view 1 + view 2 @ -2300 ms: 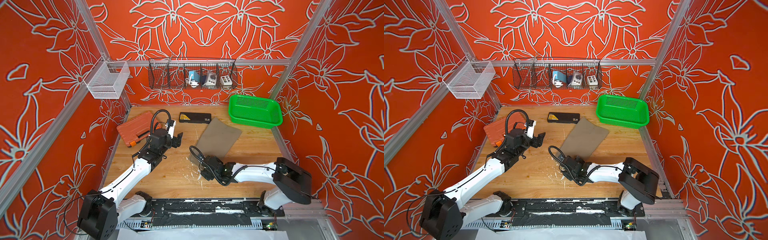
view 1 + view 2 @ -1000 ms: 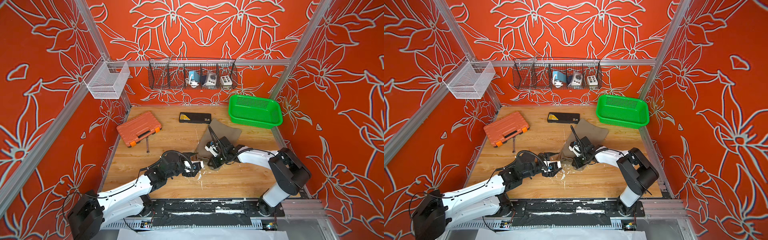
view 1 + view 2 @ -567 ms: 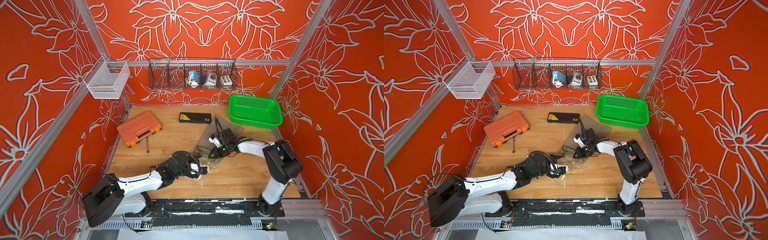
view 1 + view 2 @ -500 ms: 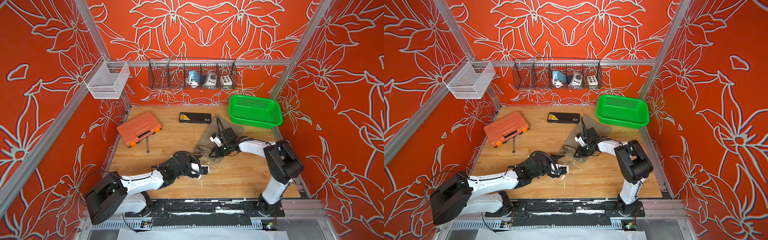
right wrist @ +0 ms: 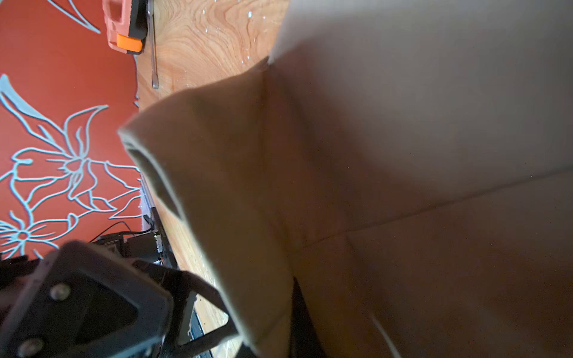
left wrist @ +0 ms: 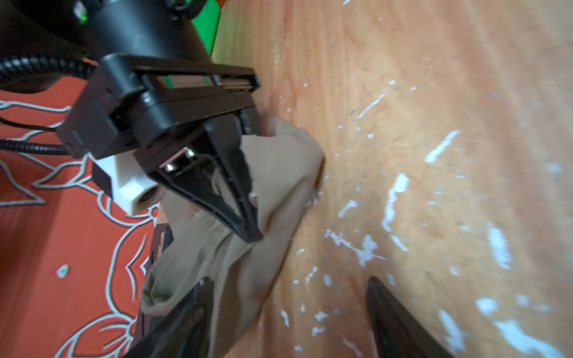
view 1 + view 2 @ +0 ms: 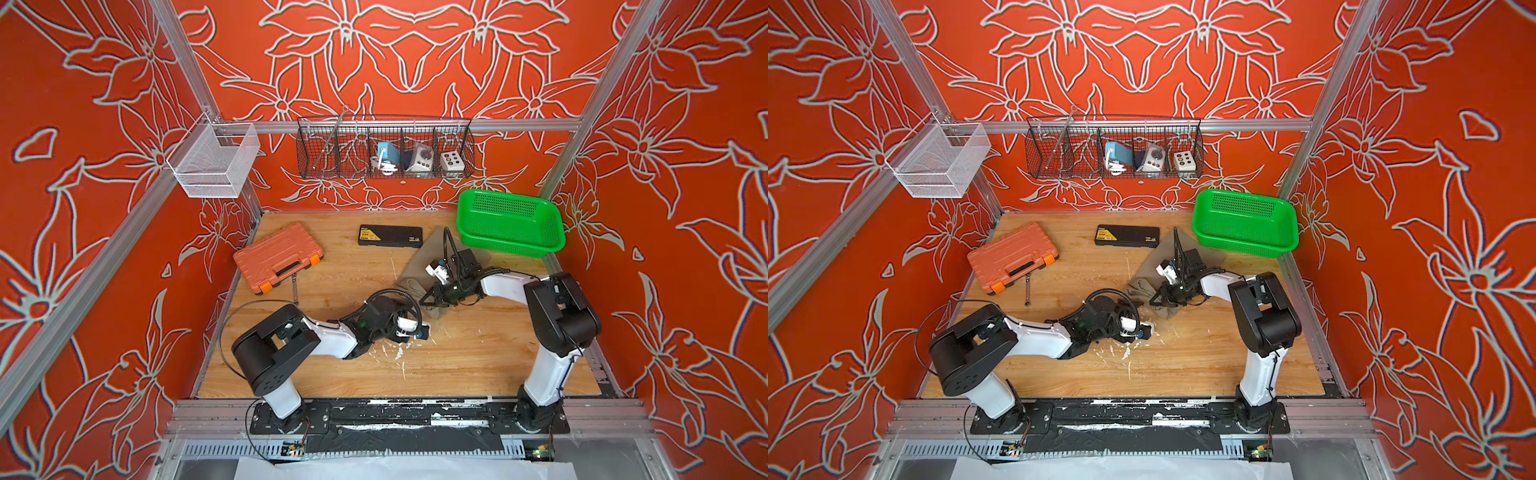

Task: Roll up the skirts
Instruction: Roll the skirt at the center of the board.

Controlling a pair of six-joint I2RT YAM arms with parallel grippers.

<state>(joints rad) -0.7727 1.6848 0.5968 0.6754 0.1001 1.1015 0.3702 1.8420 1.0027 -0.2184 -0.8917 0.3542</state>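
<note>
Nearest to us, the left gripper (image 7: pixel 420 331) has swung across from the orange tool case (image 7: pixel 278 255) in the last 2 seconds. It now sits low over the table (image 7: pixel 457 361), well to the near side of the green basket (image 7: pixel 511 244). Its jaws stand wide apart and hold nothing. In the left wrist view 1 finger (image 6: pixel 189 313) overlaps the cloth's loose edge and the other is over bare wood.

Just beyond it, closer to the basket, the right gripper (image 7: pixel 433 300) has its jaws closed tight on the skirt's near hem. It has carried that hem a short way back toward the basket.

So the skirt (image 7: pixel 415 269), flat 2 seconds ago, is now doubled over on itself. Its near part is bunched under the right gripper, and its far corner still reaches the foot of the basket. The right wrist view shows the lifted flap (image 5: pixel 248 186) hanging over the layer beneath.

We judge this to be the 1st turn of the roll, loose and uneven. The left gripper looks placed to take the free end of the fold. Most of the rolling is still to do.
</note>
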